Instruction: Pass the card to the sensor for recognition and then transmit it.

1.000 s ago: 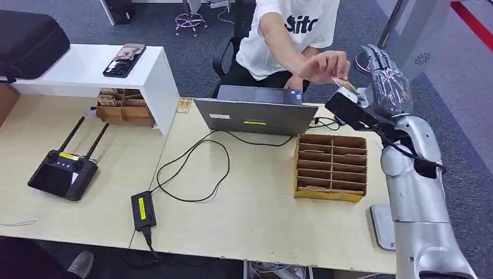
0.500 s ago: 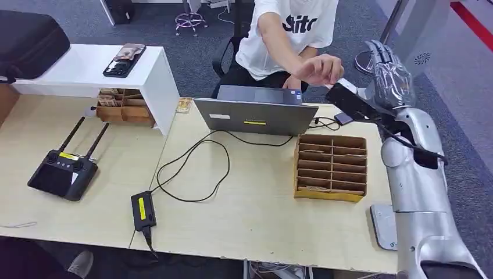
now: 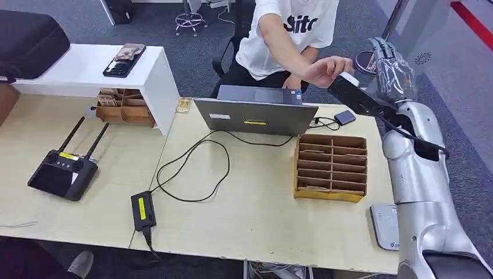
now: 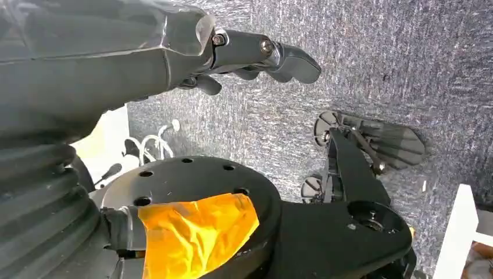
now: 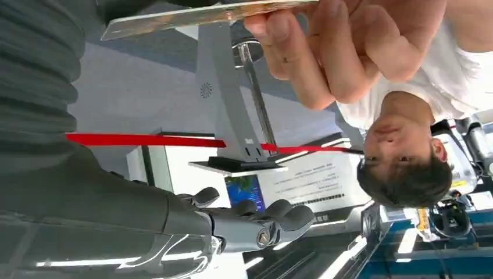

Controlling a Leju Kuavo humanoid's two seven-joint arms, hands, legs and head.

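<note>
Silver right hand [image 3: 390, 72] is raised past the surface's far right corner, meeting a person's hand [image 3: 325, 70]. At the right wrist, the card [image 5: 203, 14] sits in that person's fingers [image 5: 317, 55]; whether the robot grips it, I cannot tell. Handover seems underway; next, release. Left hand [image 4: 256, 55] hangs, holding nothing, fingers loosely apart.

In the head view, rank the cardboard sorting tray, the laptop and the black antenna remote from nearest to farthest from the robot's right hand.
Measured from the right hand, raised at the table's far right:
1. Cardboard sorting tray, on the table below the hand, right side.
2. Laptop, at the middle of the table's far edge; nearly as close as the tray.
3. Black antenna remote, far left; plainly farthest.
</note>
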